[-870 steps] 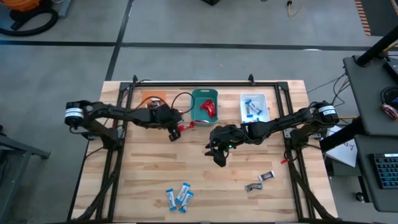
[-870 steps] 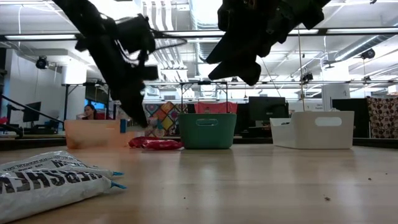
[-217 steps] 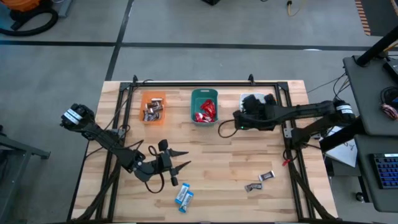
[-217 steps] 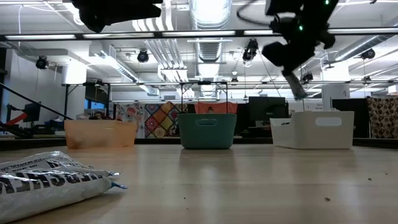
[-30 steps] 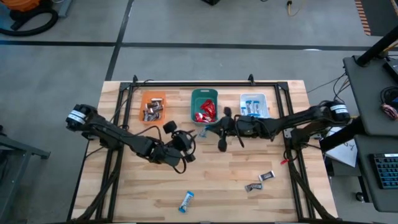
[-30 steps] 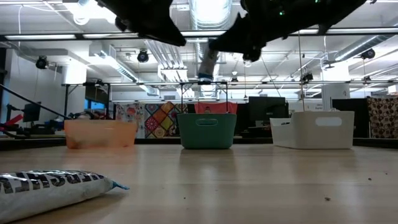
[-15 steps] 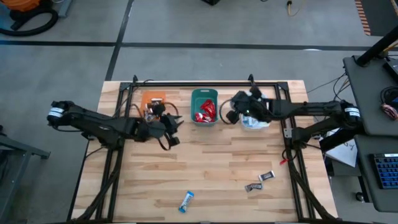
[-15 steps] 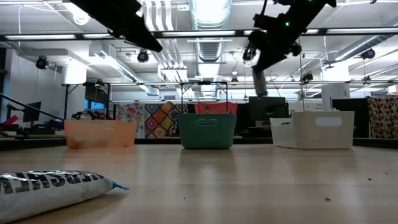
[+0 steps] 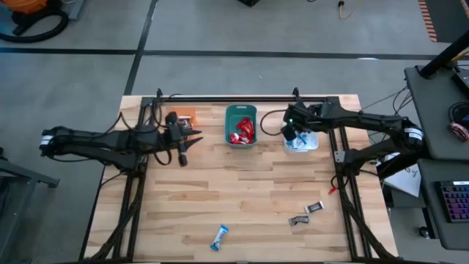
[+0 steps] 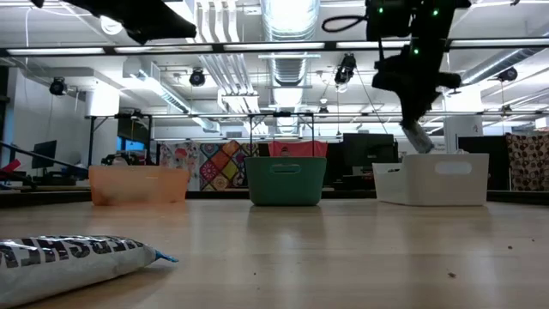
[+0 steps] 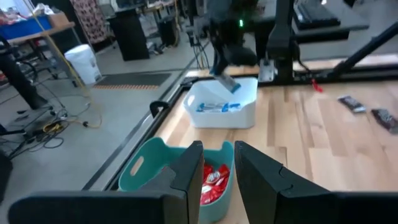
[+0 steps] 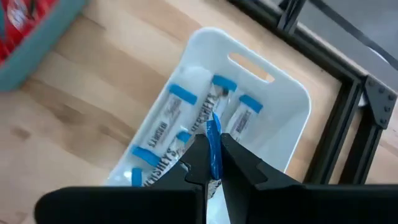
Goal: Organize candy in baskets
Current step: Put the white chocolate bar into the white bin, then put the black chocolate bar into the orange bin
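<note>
My right gripper (image 9: pixel 291 134) hangs over the whitish basket (image 9: pixel 311 143), shut on a blue-and-white candy (image 12: pixel 214 134). Several more blue-and-white candies lie inside that basket (image 12: pixel 180 124). The teal basket (image 9: pixel 233 139) holds red candy (image 11: pixel 211 180). My left gripper (image 9: pixel 189 143) hovers beside the orange basket (image 9: pixel 187 116), pointing toward the teal one; its fingers stand open with nothing between them (image 11: pixel 217 165). One blue-and-white candy (image 9: pixel 220 236) lies near the table's front edge, and two dark candies (image 9: pixel 306 214) lie at the front right. My right gripper pinches the blue-and-white candy (image 12: pixel 214 142) between its two fingers, which slant down from above. The bar sticks out past the fingertips (image 11: pixel 227 83), tilted, lifted clear above the whitish basket's open top.
A black metal frame (image 9: pixel 220 97) runs along the table's far edge and down both sides. The wide middle of the wooden table (image 9: pixel 242 183) is bare boards. The three baskets stand in a row at the far side.
My right gripper has carried the blue-and-white candy from the table's middle toward the far right, to above the whitish basket, and has tipped from nearly level to pointing down. My left gripper has drawn back toward the table's left and far edge, rising, to beside the orange basket.
</note>
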`<state>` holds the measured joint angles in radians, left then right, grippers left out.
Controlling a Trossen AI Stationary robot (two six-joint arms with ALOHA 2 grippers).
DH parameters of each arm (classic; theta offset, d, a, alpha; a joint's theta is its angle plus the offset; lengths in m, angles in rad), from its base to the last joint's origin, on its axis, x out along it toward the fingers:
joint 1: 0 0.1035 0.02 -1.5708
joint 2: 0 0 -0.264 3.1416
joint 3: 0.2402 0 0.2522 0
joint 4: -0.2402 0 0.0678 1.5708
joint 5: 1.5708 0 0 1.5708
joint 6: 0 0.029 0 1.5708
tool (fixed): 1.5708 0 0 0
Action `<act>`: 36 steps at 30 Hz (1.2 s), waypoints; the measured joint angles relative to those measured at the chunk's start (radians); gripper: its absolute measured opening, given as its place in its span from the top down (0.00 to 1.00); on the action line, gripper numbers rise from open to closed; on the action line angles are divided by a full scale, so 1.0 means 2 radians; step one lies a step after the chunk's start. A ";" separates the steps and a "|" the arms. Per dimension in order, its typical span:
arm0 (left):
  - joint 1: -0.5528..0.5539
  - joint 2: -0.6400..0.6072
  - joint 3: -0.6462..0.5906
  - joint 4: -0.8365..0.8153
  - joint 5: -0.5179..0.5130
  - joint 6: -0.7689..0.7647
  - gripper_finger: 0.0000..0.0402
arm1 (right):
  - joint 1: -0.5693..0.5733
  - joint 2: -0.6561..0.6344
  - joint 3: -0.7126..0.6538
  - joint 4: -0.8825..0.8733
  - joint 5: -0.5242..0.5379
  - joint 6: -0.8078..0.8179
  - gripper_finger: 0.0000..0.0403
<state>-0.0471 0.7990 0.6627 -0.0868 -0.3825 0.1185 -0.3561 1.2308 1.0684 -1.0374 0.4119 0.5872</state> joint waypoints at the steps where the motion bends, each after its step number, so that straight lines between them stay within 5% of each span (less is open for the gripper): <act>1: 0.000 -0.007 -0.005 0.004 0.000 -0.002 0.81 | 0.000 0.004 -0.003 0.000 -0.001 -0.001 0.94; 18: 0.000 -0.001 -0.021 0.007 0.000 -0.050 0.81 | -0.006 0.031 0.006 -0.005 -0.006 -0.004 0.72; 31: -0.001 0.051 -0.021 -0.023 0.000 -0.144 0.81 | 0.073 0.017 0.047 -0.006 -0.276 -0.041 0.73; 36: -0.002 0.073 -0.021 -0.021 0.000 -0.153 0.81 | 0.154 0.017 0.040 -0.011 -0.301 -0.040 0.73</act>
<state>-0.0505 0.9441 0.6205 -0.1284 -0.3820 -0.1881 -0.0476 1.2655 1.1485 -1.0587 -0.1907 0.5067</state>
